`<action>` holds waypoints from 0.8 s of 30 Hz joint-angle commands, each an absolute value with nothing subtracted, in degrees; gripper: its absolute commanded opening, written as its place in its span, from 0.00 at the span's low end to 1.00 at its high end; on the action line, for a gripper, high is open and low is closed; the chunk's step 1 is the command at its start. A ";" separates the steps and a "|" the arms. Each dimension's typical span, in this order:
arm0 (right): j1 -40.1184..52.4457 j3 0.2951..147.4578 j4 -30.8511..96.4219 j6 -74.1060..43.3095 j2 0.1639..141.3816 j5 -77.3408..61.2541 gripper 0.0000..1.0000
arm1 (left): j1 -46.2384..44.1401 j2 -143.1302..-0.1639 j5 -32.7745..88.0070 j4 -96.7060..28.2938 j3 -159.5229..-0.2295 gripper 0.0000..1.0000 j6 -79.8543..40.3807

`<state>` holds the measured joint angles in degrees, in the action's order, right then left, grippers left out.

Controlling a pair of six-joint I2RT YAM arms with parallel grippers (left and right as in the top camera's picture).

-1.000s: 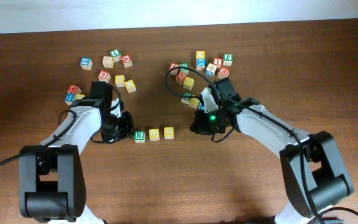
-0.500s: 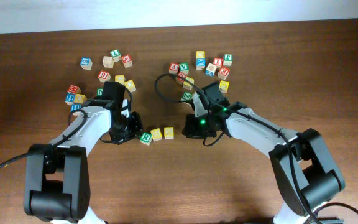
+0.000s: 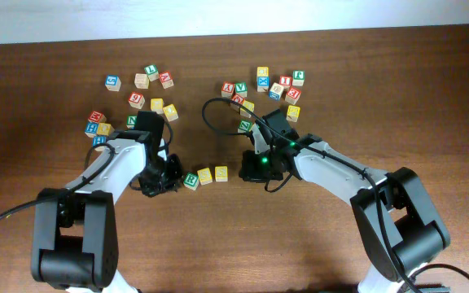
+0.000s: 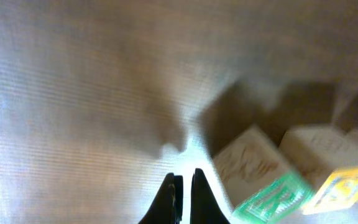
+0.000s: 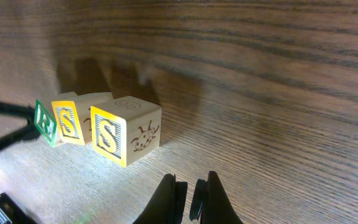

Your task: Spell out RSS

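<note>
Three cubes stand in a row at mid-table: the green R cube, turned a little askew, then two yellow S cubes. My left gripper is shut and empty, just left of the R cube. In the left wrist view the R cube lies right of the shut left gripper, with an S cube behind it. My right gripper is shut and empty, a short way right of the row. The right wrist view shows the near S cube, the second S and the R beyond my right gripper.
Several loose lettered cubes lie scattered at the back left and near the left arm. Another cluster sits at the back right, close behind the right arm. A black cable loops over the table near that cluster.
The left gripper moved right against the R cube, which slid toward the S cubes and turned askew. The right arm shifted left, closer to the row.
</note>
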<state>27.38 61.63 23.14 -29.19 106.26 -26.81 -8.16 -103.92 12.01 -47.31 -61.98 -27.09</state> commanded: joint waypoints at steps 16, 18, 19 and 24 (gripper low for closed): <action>29.85 62.43 17.58 -30.11 109.34 -27.75 0.04 | -8.47 -104.25 9.85 -43.94 -61.52 0.00 -27.88; 30.17 62.43 16.80 -30.79 109.38 -27.51 0.04 | -8.49 -104.25 9.87 -43.94 -61.39 0.00 -29.26; 30.33 62.43 16.47 -30.79 109.47 -27.35 0.04 | -8.49 -104.25 9.82 -43.94 -61.28 0.00 -30.04; 30.37 62.43 16.47 -30.98 110.08 -26.26 0.04 | -8.51 -104.25 10.96 -43.29 -60.66 0.00 -30.22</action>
